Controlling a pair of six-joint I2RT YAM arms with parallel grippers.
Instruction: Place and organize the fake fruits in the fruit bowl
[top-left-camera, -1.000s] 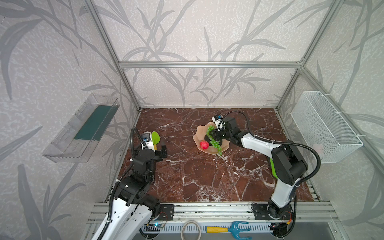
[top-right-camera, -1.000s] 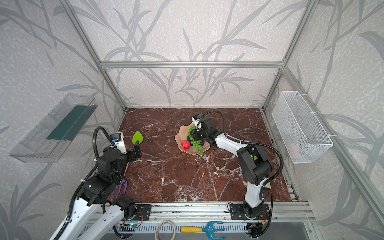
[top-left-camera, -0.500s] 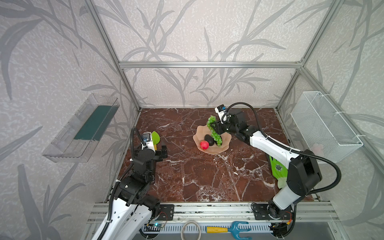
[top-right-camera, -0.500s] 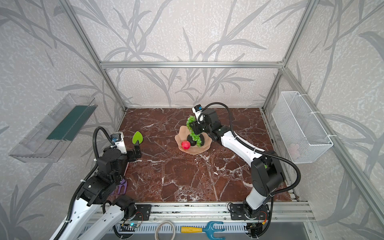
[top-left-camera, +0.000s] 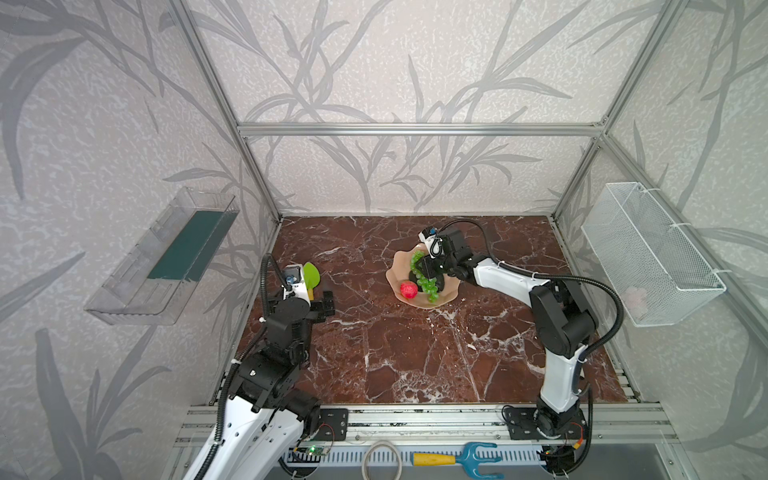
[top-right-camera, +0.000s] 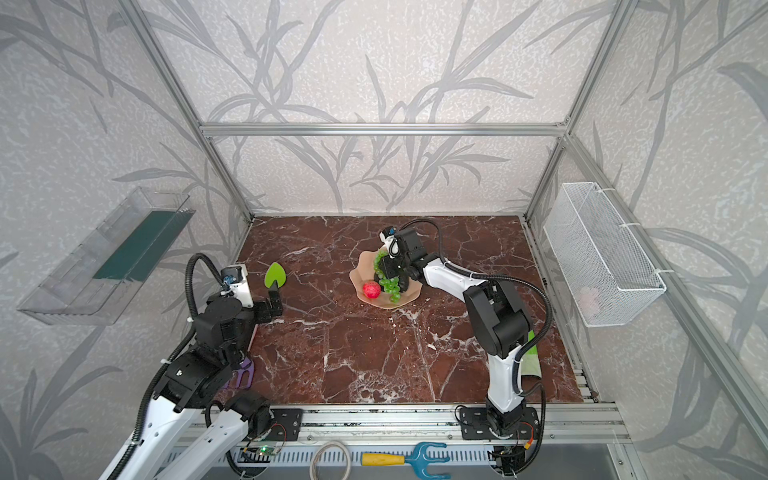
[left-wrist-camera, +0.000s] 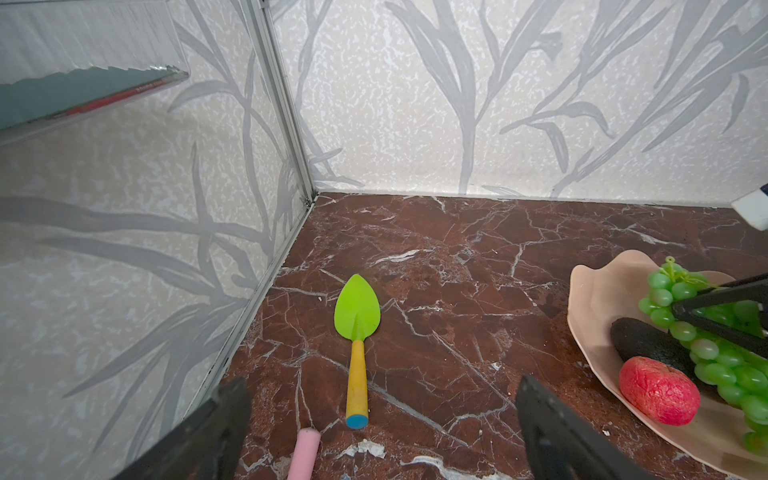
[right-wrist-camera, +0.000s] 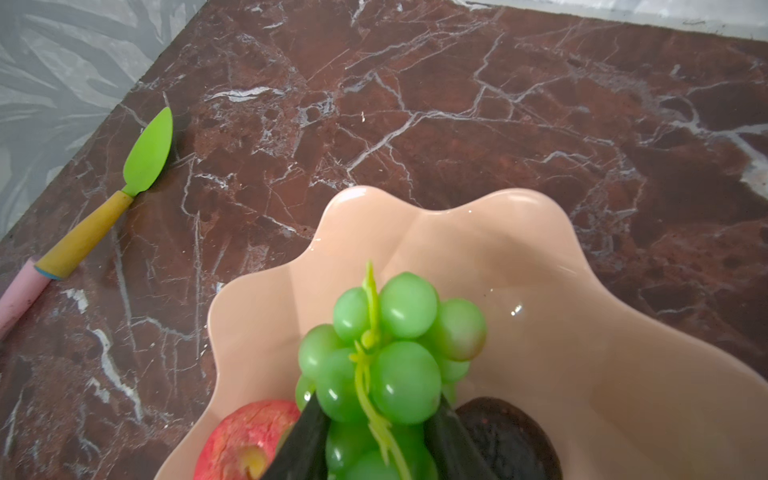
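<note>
Right wrist view, close up: the right tool (right-wrist-camera: 376, 415) grips a bunch of green grapes (right-wrist-camera: 386, 365). Its two dark fingers (right-wrist-camera: 303, 444) press against either side of the bunch, and only their ends show at the frame edge. The lower grapes are hidden behind the fingers. Beneath is the peach-pink fruit bowl (right-wrist-camera: 540, 257) with its wavy rim. A red fruit (right-wrist-camera: 245, 440) lies in the bowl on one side of the fingers and a dark avocado (right-wrist-camera: 511, 440) on the other, both cut off by the frame edge.

Both top views show the bowl on the brown marble worktop (top-left-camera: 415, 353), toward the back and near the middle. The right arm reaches over it and covers part of it. A dark shape lies under the tool there, and whether it is a second avocado cannot be told.

Left wrist view: the grapes drape across the avocado, with the red fruit just beside them. The left tool (left-wrist-camera: 380, 386) hangs near the worktop's left edge, well apart from the bowl, with its jaws spread wide and nothing between them. A green toy spade (left-wrist-camera: 357, 311) with a yellow handle lies on the worktop, and a pink handle (left-wrist-camera: 305, 453) beside it is cut off.

A white wire mesh basket (top-left-camera: 652, 253) hangs on the right wall, holding something pale and too blurred to name.
</note>
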